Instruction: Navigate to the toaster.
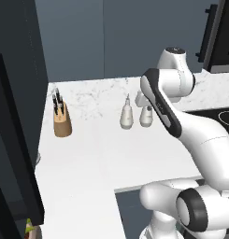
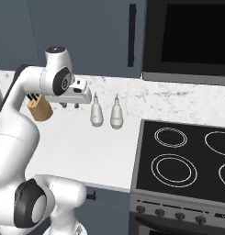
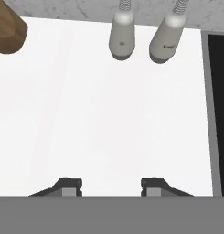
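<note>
Gripper [image 3: 110, 185] hangs over the white counter [image 1: 88, 154], fingers spread apart with bare counter between them, holding nothing. From the right base camera the gripper [image 2: 70, 105] sits just left of two pale shakers. Left shaker [image 3: 121, 39] and right shaker [image 3: 167, 41] stand side by side, near each other but apart, close to the marbled back wall. A wooden knife block [image 1: 62, 120] with dark handles stands well to their left, near a tall dark cabinet [image 1: 17, 116]. To the right of the counter lies a black stovetop [image 2: 187, 160] with ring burners; a dark oven [image 2: 192, 36] is set in the wall above it. The toaster cannot be located from these views.
</note>
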